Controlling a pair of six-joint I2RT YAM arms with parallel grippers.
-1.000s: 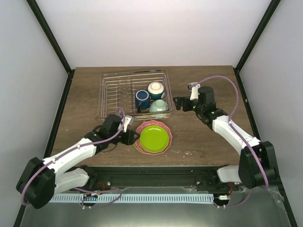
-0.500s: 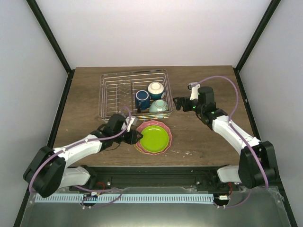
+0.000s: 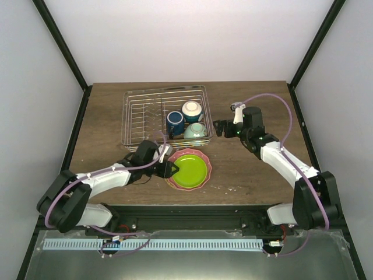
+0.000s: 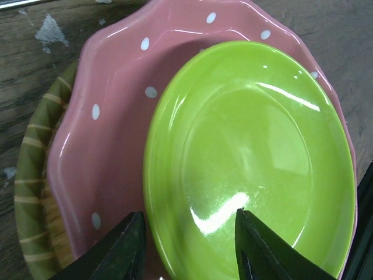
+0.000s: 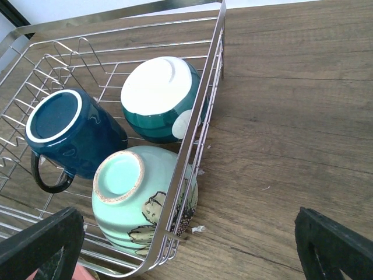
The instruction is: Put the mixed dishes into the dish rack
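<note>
1. Nearest us, the left claw [image 3: 169,169] is part-open, fingers either side of the green plate [image 4: 250,157] at its rim, not clamped.
2. The green plate lies on the pink plate [image 4: 111,134], which lies on a striped plate [image 4: 29,192].
3. Farther back, the rack [image 5: 201,105] holds the blue mug [image 5: 70,131], white-bottomed bowl [image 5: 160,99] and mint bowl [image 5: 134,198], bottoms up.
4. The right claw [image 3: 217,127] hovers wide open beside the rack's right side.
</note>
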